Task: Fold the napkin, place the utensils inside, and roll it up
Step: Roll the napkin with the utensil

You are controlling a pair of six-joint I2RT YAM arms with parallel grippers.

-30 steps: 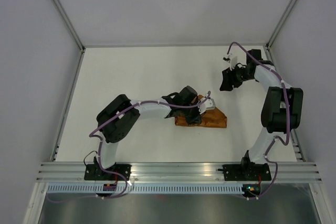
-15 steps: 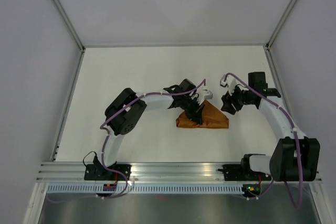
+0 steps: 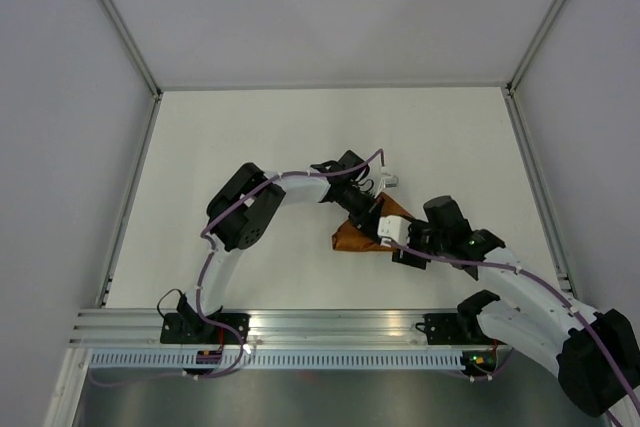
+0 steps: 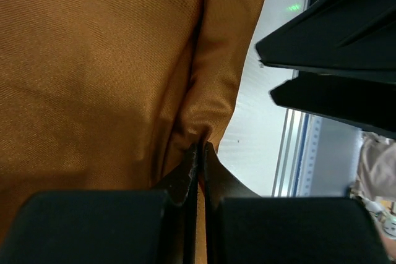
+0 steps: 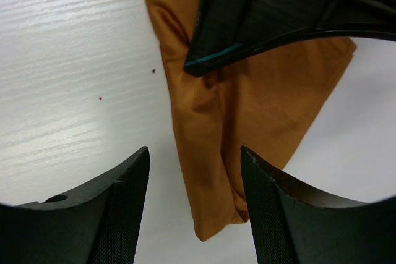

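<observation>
Napkin [image 3: 350,239]: rust-orange, folded, lying on the white table [image 3: 250,147] near its front middle. In the top view both grippers cover most of it, and the left wrist view cuts it off at its left and top edges. Left gripper [image 4: 199,153]: fingers pressed together on a raised fold of the cloth, a pinch shown clearly only by its own wrist view. Right gripper [image 5: 195,156]: fingers spread, over the napkin's long edge; contact cannot be told. Grey walls [image 3: 60,97] and a metal rail [image 3: 330,322] bound the table.

Top view high, looking down; both wrist views close, facing napkin [image 4: 93,60] all three share.
</observation>
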